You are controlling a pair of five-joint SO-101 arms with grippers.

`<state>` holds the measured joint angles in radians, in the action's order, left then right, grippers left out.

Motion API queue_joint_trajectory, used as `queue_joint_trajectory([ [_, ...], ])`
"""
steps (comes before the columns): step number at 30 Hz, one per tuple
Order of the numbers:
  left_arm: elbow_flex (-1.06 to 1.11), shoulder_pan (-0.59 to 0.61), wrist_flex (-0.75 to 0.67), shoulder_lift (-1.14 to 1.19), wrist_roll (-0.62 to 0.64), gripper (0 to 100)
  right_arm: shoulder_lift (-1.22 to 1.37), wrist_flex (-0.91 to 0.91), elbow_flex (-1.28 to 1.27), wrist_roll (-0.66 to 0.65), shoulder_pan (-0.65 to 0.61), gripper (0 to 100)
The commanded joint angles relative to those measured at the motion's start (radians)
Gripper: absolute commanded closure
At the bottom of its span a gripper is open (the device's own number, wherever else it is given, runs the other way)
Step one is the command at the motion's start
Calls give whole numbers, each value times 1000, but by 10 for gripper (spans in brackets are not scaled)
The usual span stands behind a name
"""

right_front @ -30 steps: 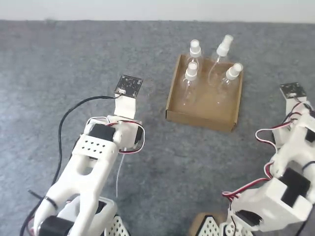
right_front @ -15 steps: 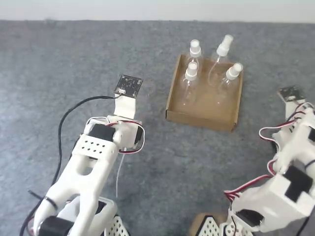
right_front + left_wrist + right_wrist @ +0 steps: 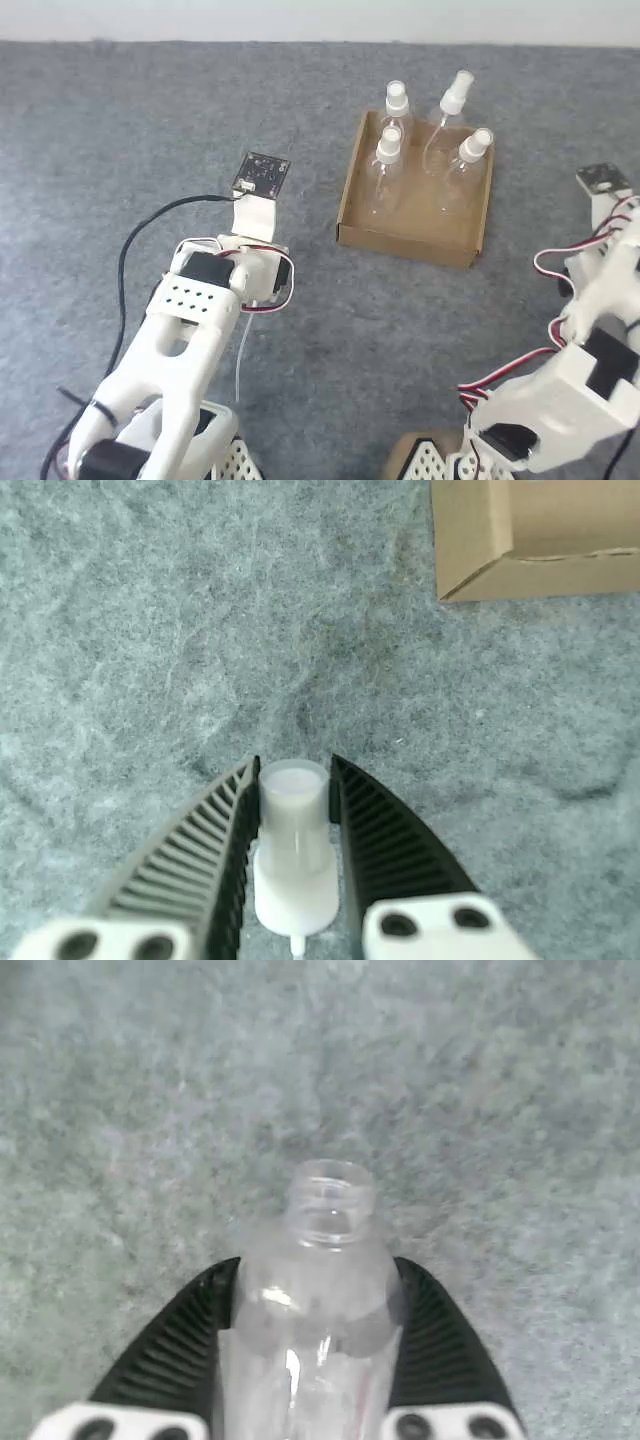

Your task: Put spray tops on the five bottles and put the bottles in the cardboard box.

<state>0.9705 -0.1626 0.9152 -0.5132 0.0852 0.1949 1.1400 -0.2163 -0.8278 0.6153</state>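
Note:
My left gripper is shut on a white spray top, held over the grey carpet a short way from a corner of the cardboard box. Its thin dip tube hangs beside the left arm in the high view. My right gripper is shut on a clear bottle whose open neck has no top. The right arm stands at the table's right edge, right of the cardboard box. Several clear bottles with white spray tops stand in the box.
Grey carpet covers the table, with open room on the left and between the arms. Cables trail from the left arm. A brown patch lies at the front near the right arm's base.
The right arm has shifted a little to the right and pulled back toward the table's right edge. The left arm has stayed put.

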Motion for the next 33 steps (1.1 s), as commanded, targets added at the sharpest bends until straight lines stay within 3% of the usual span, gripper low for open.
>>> queue_joint_trajectory([
  [1, -2, 5, -20, -44, 11, 963, -104, 150, 130, 21, -70, 989],
  [9, -94, 60, -11, -54, 12, 963, -484, 252, 107, 216, -320, 990],
  [14, -292, 150, 69, -54, 12, 964, -746, 225, -57, 339, -572, 987],
  [21, -723, 207, 302, -55, 64, 964, -1027, 31, -368, 486, -992, 988],
  [27, -1030, 229, 442, -55, 78, 964, -1046, -114, -502, 588, -1196, 989],
  [33, -1139, 229, 462, -55, 175, 964, -1006, -311, -586, 608, -1339, 988],
])
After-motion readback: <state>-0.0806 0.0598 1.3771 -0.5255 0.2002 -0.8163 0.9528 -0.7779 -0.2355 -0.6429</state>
